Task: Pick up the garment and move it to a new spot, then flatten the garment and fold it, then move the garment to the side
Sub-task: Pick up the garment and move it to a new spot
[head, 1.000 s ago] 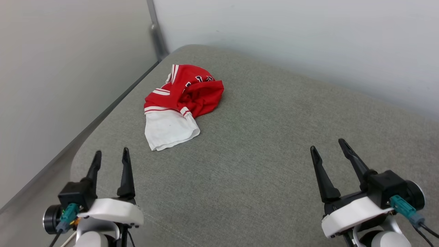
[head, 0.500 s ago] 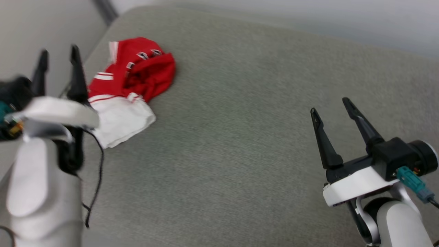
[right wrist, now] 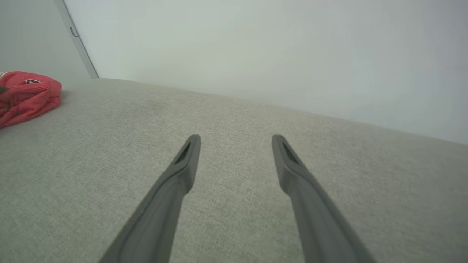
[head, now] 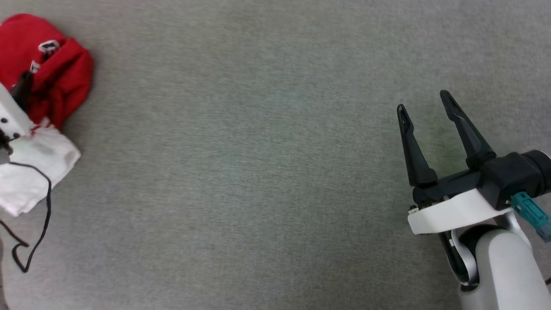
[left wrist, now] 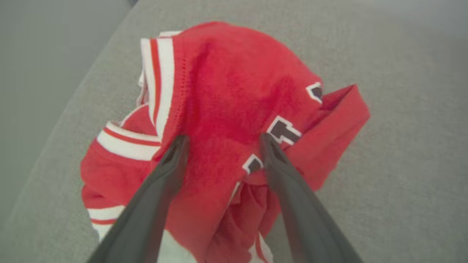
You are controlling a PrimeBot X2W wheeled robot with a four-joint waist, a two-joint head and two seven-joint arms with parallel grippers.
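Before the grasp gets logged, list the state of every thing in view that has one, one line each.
garment: crumpled in a heap, unfolded, lying on the grey cushion, not gripped.
left gripper: open, fingers spread over the red fabric; whether they touch it cannot be told.
right gripper: open, empty, over bare cushion, well away from the garment.

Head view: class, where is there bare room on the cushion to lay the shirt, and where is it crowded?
Widest bare patch: the cushion between the shirt at left and the open right jaws. More runs from those jaws to the wall. Crowded: the left edge, where the open left jaws and a cable sit over the shirt.
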